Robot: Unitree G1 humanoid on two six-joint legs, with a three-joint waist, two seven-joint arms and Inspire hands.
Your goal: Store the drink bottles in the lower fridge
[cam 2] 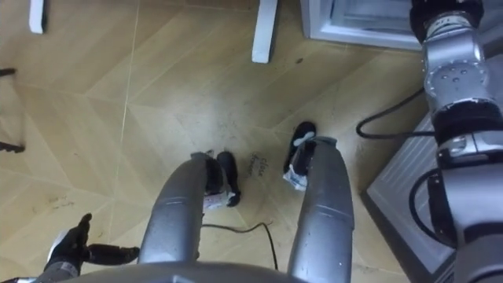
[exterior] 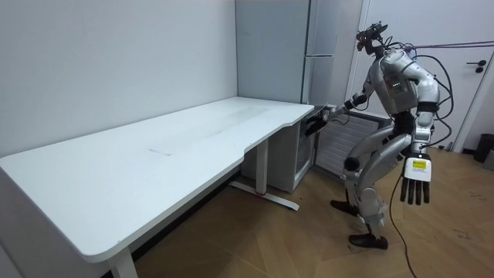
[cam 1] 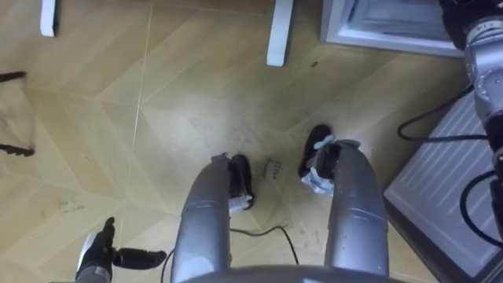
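As I stand at the lower fridge, my left hand hangs, fingers straight and slightly spread — my right hand reaches toward it, its fingers I cannot tell.

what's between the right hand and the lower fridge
Nothing visible: the right hand reaches toward the lower part of the fridge, beside the corner of the white desk. The left hand hangs idle.
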